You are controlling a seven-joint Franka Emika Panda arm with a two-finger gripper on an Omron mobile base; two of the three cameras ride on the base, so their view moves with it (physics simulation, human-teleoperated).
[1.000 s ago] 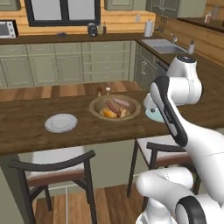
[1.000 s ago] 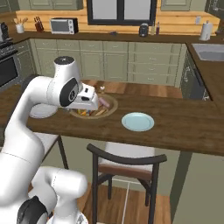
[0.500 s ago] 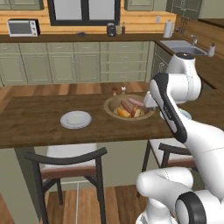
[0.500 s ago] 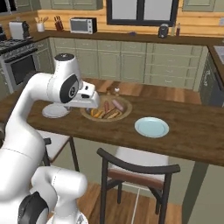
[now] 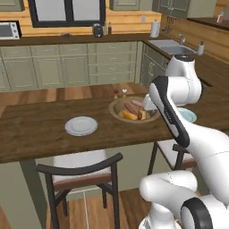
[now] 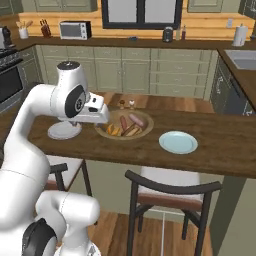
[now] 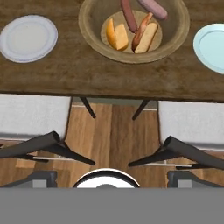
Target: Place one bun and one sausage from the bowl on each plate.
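With both buns and sausages lying in the wide tan wooden bowl (image 7: 133,30) between the pale grey-white plate (image 7: 27,37) and the light blue plate (image 7: 211,47), the gripper, whose opening cannot be told, is best centred above one bun before descending.

No readable text anywhere you look.
You will find no lettering, label, brand or number on the wooden bowl (image 7: 92,43), the pale plate (image 7: 28,38) or the blue plate (image 7: 210,46); the bench (image 7: 109,76) shows plain wood grain; the microwave (image 6: 75,30) on the back counter is too small and blurred for you to make out any marking; the bottles and jars beside the window are likewise too small to read.
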